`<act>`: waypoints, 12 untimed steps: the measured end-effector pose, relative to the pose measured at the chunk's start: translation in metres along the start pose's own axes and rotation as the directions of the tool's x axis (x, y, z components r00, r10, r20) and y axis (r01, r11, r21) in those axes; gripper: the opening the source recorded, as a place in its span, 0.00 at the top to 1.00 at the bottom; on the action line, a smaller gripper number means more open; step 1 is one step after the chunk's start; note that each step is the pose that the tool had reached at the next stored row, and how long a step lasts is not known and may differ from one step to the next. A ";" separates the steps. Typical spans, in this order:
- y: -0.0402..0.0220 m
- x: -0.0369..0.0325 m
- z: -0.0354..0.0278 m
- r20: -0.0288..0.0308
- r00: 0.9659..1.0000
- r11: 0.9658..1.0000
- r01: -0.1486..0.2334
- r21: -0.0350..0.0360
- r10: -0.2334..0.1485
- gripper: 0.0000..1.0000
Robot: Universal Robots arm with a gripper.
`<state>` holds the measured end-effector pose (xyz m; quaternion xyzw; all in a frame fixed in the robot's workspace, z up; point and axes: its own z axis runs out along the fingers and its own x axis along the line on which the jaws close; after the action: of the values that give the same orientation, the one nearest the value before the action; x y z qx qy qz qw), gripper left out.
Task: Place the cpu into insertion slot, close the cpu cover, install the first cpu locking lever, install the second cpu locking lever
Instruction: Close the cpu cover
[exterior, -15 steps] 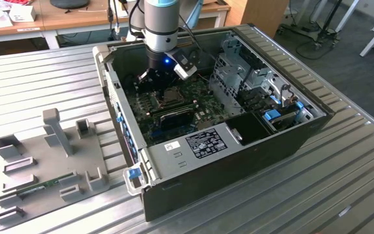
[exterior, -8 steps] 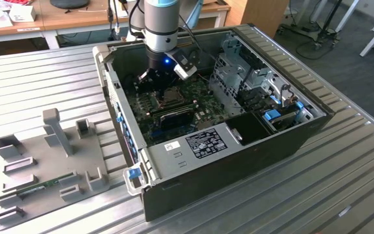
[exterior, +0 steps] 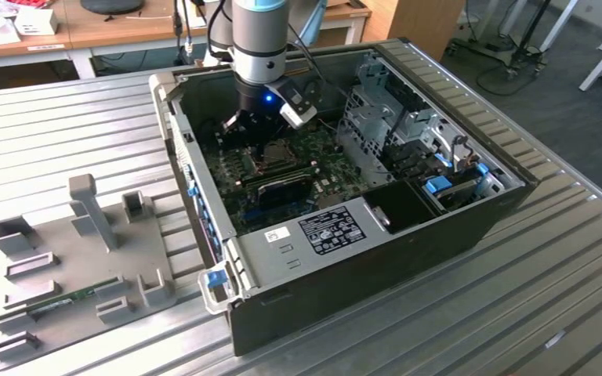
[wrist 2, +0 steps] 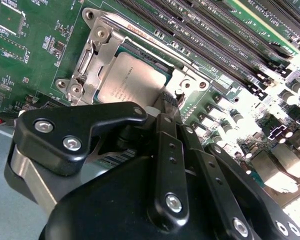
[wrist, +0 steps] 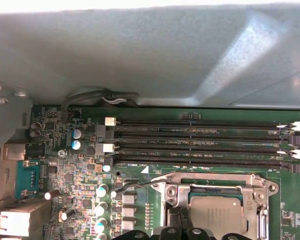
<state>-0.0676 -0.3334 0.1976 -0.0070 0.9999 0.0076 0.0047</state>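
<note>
Tool point(wrist 2: 163, 106) nr cpu cover point(wrist 2: 97, 51) edge

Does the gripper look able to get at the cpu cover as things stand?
Probably yes: the gripper hangs close by the cpu cover, and nothing visible lies between them.

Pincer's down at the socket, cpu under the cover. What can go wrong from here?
1. The pincer sits tight against the cpu cover. A skewed push might slip off the thin locking lever and scrape the motherboard.
2. The cpu looks seated, but if it is slightly off, clamping could stress it.
3. The memory slots run close beside the socket, so a wide sweep may knock them.
</note>
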 end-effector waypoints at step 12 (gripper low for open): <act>0.0000 0.0000 0.0006 0.000 1.000 1.000 0.000 0.000 0.000 0.89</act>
<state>-0.0676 -0.3334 0.1970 -0.0070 0.9999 0.0075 0.0047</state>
